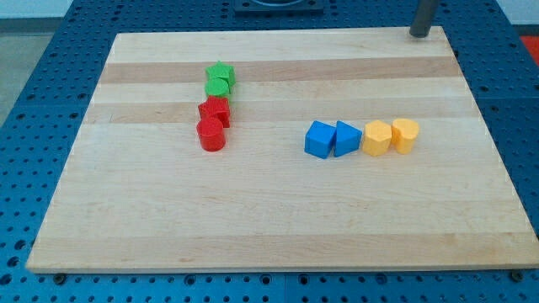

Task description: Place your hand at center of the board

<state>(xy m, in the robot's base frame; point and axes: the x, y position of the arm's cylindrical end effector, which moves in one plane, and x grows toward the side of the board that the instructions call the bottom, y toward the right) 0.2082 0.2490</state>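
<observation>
My tip (419, 34) rests at the board's top right corner, far from all blocks. The wooden board (269, 219) fills the view. Left of centre, a column of touching blocks runs down: a green star (221, 72), a green block (217, 87), a red star-like block (215, 110) and a red cylinder (210, 135). Right of centre, a row of touching blocks runs left to right: a blue cube (319, 139), a blue triangular block (346, 138), a yellow hexagonal block (376, 138) and a yellow block (405, 135).
The board lies on a blue perforated table (34, 76). A dark base (278, 7) shows at the view's top edge.
</observation>
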